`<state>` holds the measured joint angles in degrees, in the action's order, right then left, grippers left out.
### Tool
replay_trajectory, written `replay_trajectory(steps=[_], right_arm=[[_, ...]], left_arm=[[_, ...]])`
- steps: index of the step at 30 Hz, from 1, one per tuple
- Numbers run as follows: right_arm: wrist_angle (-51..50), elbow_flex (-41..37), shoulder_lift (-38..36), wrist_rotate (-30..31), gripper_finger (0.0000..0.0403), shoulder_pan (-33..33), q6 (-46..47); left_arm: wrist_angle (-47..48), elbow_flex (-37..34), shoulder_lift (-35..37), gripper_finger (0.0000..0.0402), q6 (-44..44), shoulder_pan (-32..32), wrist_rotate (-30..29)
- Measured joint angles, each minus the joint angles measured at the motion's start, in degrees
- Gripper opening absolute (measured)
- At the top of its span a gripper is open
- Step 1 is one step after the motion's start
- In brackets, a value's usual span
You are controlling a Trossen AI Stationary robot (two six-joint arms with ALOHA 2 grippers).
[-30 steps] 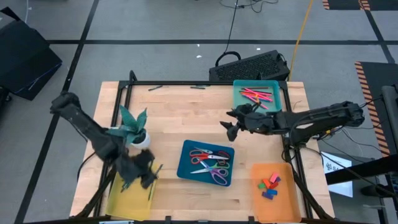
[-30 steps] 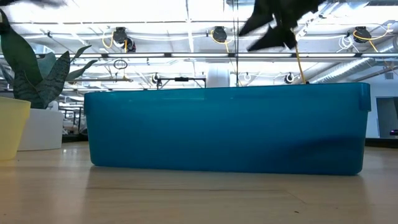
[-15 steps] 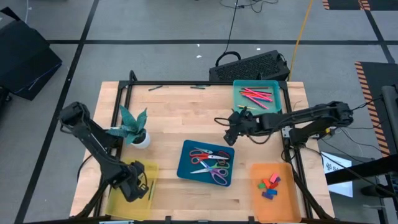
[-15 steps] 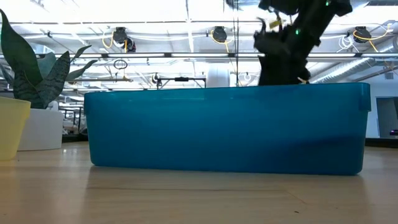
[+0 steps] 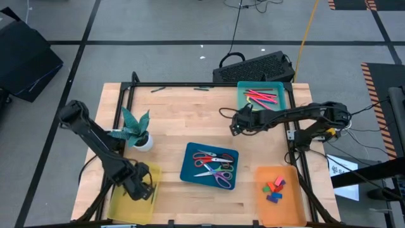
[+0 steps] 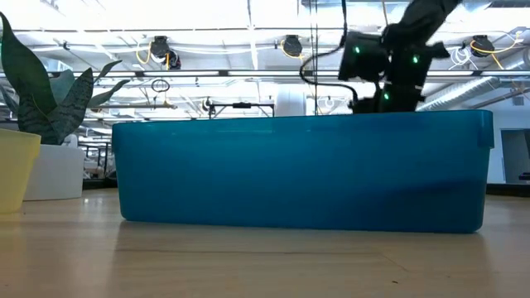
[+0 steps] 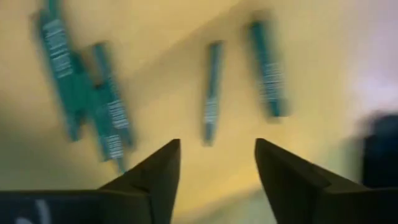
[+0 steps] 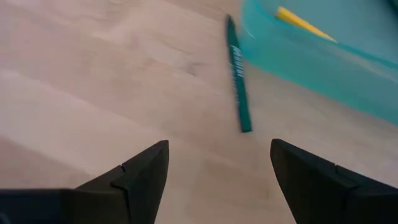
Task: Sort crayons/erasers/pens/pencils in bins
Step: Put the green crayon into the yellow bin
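My left gripper (image 5: 144,189) (image 7: 217,146) hangs open over the yellow bin (image 5: 126,204), where several green pencils (image 7: 112,118) lie on the floor; nothing sits between its fingers. My right gripper (image 5: 235,126) (image 8: 217,146) stands open above the bare table, left of the teal bin (image 5: 278,104). A green pencil (image 8: 236,74) lies flat on the table against that bin's outer wall, just ahead of the fingers. The teal bin holds red and pink crayons (image 5: 261,96) and a yellow one (image 8: 305,25). Erasers (image 5: 274,188) lie in the orange bin (image 5: 288,209).
The dark blue bin (image 5: 190,172) (image 6: 298,174) with scissors (image 5: 212,166) stands mid-table near the front. A potted plant (image 5: 138,130) stands at the left, just beyond the yellow bin. A black case with a handle lies past the table's far edge. Bare wood lies between plant and teal bin.
My left gripper has gone toward the table's near edge, from the yellow bin's far rim to over its floor. My right gripper has come down toward the table beside the teal bin and shifted slightly toward the far edge.
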<state>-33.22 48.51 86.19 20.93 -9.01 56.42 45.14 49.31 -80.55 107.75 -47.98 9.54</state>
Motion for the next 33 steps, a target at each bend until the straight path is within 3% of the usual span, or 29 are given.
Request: replay_trajectory(steps=[4, 11, 19, 25, 29, 33], right_arm=[[6.7, -4.7, 0.0, 0.1, 0.0274, -2.3, -0.5], [26.2, -12.7, 1.2, 0.1, 0.0235, -4.2, -4.8], [26.7, -15.9, 2.4, 0.8, 0.011, -3.5, -5.2], [26.7, -16.3, 2.4, 1.7, 0.0018, -2.0, -5.5], [29.2, -15.8, 1.3, -3.7, 0.0016, -0.3, -9.3], [27.7, -13.0, -1.3, -9.4, 0.0016, 2.5, -12.0]], left_arm=[[-2.3, 0.0, 4.7, 0.024, -1.9, 0.9, -8.2], [-2.2, 0.0, 10.1, 0.0248, -7.8, 2.8, -20.1], [-2.1, 0.0, 13.8, 0.0248, -13.4, 5.5, -23.2], [-3.5, 0.0, 18.9, 0.0248, -19.5, 5.7, -38.4], [-8.2, 0.0, 22.4, 0.0249, -24.0, 5.7, -45.7], [-13.5, 0.0, 23.3, 0.0249, -33.3, 6.6, -48.3]])
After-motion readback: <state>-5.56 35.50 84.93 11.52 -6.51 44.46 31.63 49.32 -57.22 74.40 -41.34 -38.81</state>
